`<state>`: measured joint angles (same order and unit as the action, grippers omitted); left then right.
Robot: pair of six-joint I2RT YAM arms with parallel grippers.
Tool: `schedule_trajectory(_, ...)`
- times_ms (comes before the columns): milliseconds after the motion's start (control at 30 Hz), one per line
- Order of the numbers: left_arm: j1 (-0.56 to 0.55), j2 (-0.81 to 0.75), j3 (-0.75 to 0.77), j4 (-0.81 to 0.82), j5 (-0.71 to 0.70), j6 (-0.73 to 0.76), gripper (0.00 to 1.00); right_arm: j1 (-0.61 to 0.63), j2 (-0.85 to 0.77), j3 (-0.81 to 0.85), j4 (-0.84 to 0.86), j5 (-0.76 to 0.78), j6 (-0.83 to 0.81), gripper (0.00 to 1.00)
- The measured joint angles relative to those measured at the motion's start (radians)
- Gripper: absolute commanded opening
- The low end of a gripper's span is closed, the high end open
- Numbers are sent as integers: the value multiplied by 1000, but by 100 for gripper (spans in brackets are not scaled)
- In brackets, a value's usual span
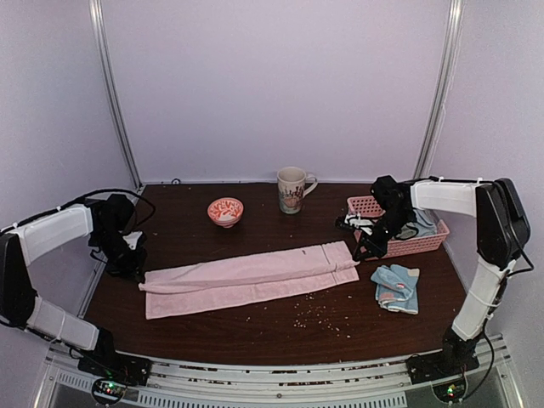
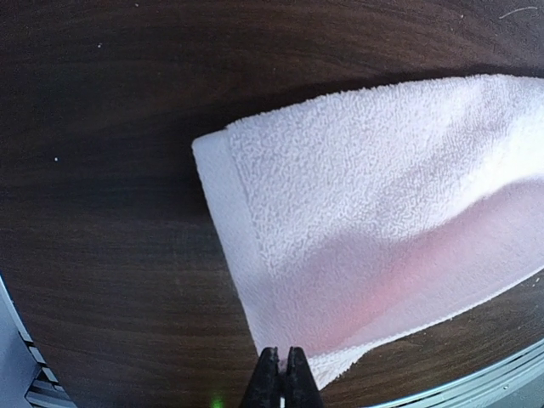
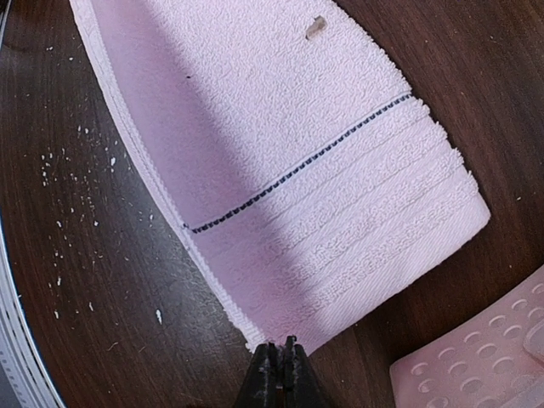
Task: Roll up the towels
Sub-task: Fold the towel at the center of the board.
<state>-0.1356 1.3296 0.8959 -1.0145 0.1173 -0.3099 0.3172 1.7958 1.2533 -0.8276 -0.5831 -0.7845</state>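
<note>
**Table (image 1: 212,340), near edge:** pale crumbs (image 1: 316,319) are scattered in front of the work.

**Pink towel (image 1: 255,276):** laid across the middle of the table as a long, partly folded strip, running left to right, with one long edge held up between the grippers. It is judged soft, light and limp. The layers are likely to slide over one another, so it is best pinched through all layers at one end hem and rolled along its length.

**Left gripper (image 2: 281,378):** jaws closed, tips at the strip's left end.

**Right gripper (image 3: 277,361):** jaws closed, tips at the right end. Both grippers have cloth nipped.

**Blue patterned towel (image 1: 396,287):** folded small and set near the strip's right end, apart from it.

**Basket (image 1: 421,244):** further towels (image 1: 422,225) are held inside.

**Bowl (image 1: 225,211) and mug (image 1: 291,189):** set at the back.

**Views:** the strip's full length is given only from overhead. A dark stitched line (image 3: 297,170) and ribbed border are shown up close only by the right wrist. The plain left hem is shown only by the left wrist.
</note>
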Motion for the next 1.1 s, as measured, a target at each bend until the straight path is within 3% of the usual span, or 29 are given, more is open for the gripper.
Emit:
schedule_trajectory(833, -110, 69, -76, -8, -23, -48, 0, 35, 30, -52, -5, 71, -66, 0)
schedule_trajectory(933, -125, 69, -79, -8, -18, -49, 6, 39, 30, -61, -8, 80, -77, 1)
schedule_trajectory(1100, -154, 44, -90, -45, -10, -71, 20, 40, 24, -69, -27, 88, -108, 17)
